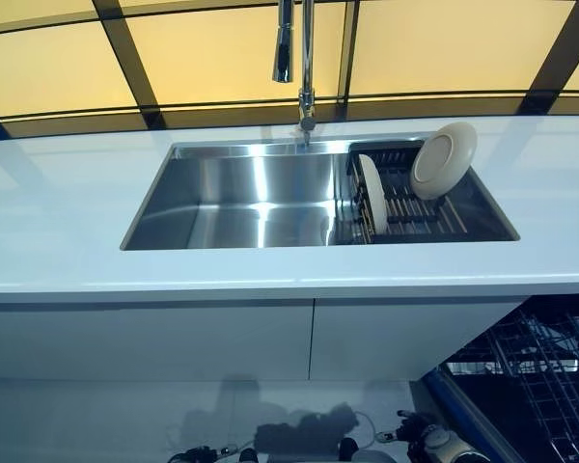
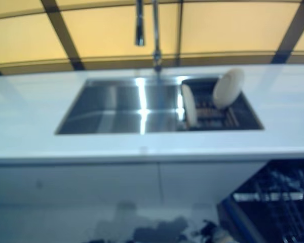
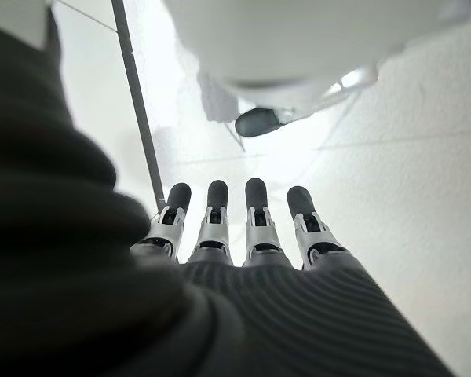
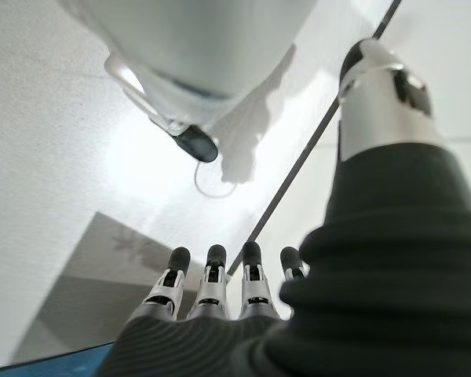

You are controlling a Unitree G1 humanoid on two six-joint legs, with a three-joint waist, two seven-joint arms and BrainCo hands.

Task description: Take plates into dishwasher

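Two plates [image 1: 442,159] stand on edge in the dark rack [image 1: 405,207] at the sink's [image 1: 241,203] right end (one leans on its rim). Both robot hands, left [image 3: 243,236] and right [image 4: 220,290], hang low with straight fingers, holding nothing; the dishwasher rack [image 1: 550,376] is pulled out below the table [image 1: 68,212] edge.

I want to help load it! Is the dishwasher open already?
Open. The dishwasher under the counter at the right shows its dark wire rack, pulled out and, as far as visible, empty.

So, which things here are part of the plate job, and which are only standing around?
Part of the job:
- leaning plate, in the drying rack
- upright plate, same rack
- dishwasher rack, lower right
- left hand and right hand, both open, hanging low

Standing around:
- faucet
- sink
- countertop
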